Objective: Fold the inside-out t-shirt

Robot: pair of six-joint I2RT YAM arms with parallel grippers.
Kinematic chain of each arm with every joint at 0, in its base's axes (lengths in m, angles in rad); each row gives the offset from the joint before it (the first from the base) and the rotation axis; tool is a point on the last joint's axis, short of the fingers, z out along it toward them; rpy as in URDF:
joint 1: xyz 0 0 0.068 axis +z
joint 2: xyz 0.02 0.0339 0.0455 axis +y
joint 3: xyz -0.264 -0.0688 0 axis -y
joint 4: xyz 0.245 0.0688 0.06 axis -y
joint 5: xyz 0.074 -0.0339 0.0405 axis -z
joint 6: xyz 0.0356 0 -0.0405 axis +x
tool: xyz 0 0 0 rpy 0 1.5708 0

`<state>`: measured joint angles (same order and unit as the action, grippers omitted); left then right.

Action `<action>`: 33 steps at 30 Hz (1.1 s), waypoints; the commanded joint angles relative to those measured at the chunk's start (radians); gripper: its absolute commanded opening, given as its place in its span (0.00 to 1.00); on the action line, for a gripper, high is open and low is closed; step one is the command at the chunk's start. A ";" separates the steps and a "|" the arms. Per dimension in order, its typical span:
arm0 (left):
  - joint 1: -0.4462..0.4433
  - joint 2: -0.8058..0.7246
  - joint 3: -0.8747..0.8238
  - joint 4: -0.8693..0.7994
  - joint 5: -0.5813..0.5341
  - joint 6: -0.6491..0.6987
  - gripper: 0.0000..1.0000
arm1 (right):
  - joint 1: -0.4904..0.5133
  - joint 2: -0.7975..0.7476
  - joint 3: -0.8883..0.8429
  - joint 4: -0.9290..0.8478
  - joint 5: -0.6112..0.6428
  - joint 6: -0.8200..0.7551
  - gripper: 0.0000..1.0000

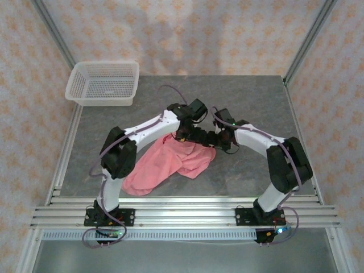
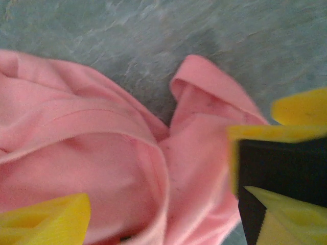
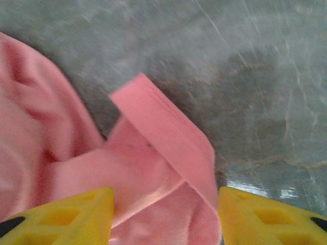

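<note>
While the inside-out t-shirt [image 1: 165,165] is lying crumpled on the table [image 1: 256,102], left gripper [image 2: 163,204] and right gripper [image 3: 166,204] are hovering over its folds, fingers spread and unclenched, white mesh basket [image 1: 101,100] sitting at the far-left corner, well apart

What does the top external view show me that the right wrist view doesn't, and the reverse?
Top external gives the layout: the white mesh basket at the far left corner of the table, and the whole t-shirt crumpled in a heap near the middle. Right wrist gives close detail: a folded band of the shirt's edge lying between the right gripper and its open yellow fingers. Both show the salmon-pink cloth on the grey tabletop.
</note>
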<state>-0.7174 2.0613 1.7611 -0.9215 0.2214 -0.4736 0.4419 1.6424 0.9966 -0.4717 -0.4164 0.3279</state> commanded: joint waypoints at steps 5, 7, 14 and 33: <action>0.035 0.071 0.024 -0.055 -0.099 -0.052 0.60 | 0.006 -0.017 -0.050 0.047 -0.025 0.070 0.47; 0.034 0.062 0.007 -0.027 -0.095 -0.056 0.54 | 0.006 -0.004 -0.048 0.050 -0.040 0.069 0.41; 0.050 -0.023 0.008 0.013 -0.096 -0.101 0.03 | 0.006 -0.011 -0.056 0.039 0.009 0.065 0.00; 0.250 -0.791 -0.366 0.044 0.016 -0.017 0.00 | -0.072 -0.588 -0.433 0.004 0.315 0.054 0.10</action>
<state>-0.4709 1.2804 1.5658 -0.7948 0.3141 -0.4988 0.3676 1.0885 0.5503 -0.4316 -0.1566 0.3798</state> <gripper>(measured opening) 0.039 0.074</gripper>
